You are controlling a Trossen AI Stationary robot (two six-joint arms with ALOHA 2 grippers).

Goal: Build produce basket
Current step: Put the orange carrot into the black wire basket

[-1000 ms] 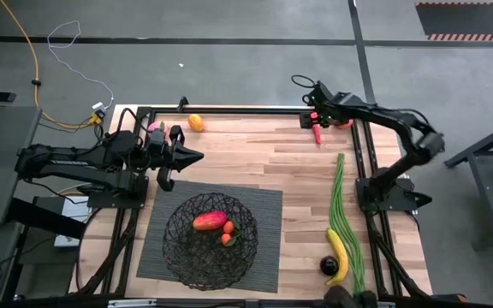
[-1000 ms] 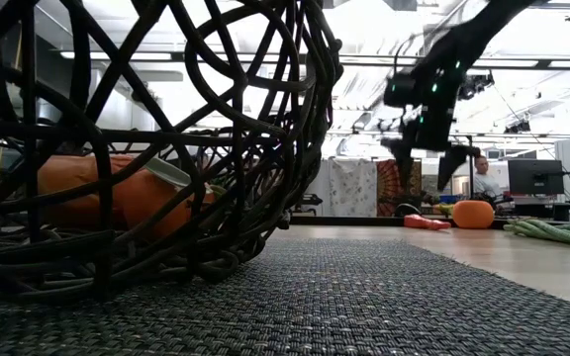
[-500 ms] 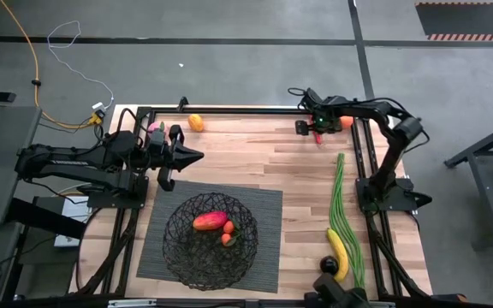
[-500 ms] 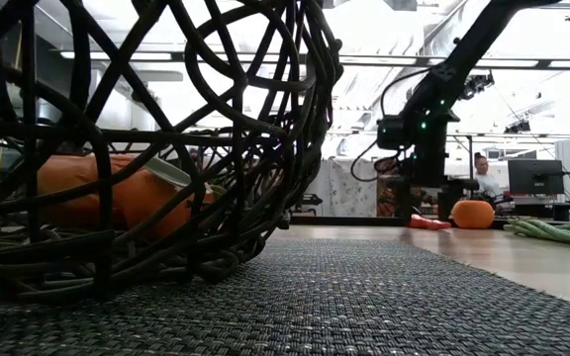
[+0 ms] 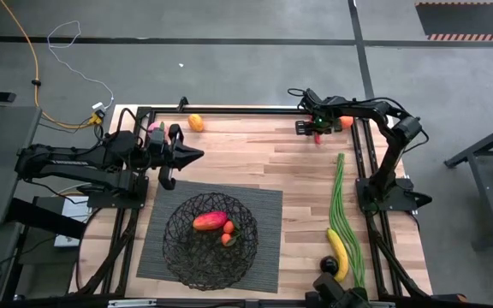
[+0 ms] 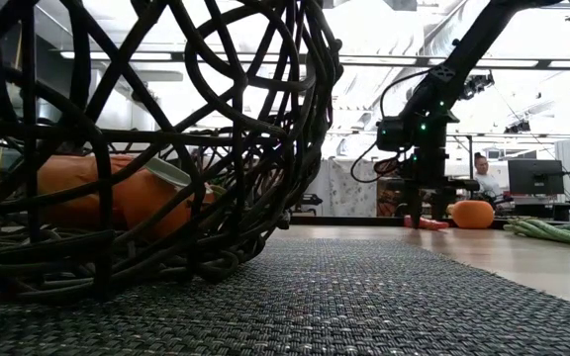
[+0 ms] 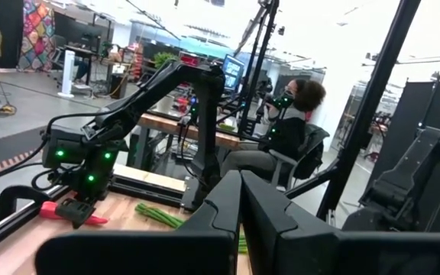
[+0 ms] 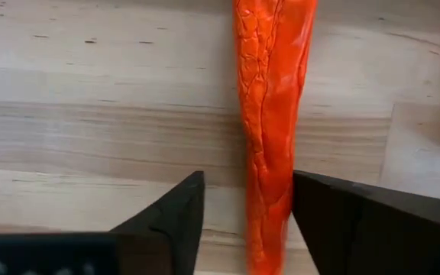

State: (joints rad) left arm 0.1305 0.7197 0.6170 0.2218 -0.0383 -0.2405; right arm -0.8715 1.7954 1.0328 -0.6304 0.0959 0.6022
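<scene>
Moved: we see the right gripper come down from above onto the long red pepper at the desk's far right corner; fingers narrowing.
Right fingers: either side of the pepper, one touching, grip not yet sure.
Left gripper: clenched, empty, waiting at left.
Done: round black wire-mesh basket on the dark ribbed mat holds a few red-orange pieces.
Left: orange, long green beans, yellow banana, dark round fruit.
</scene>
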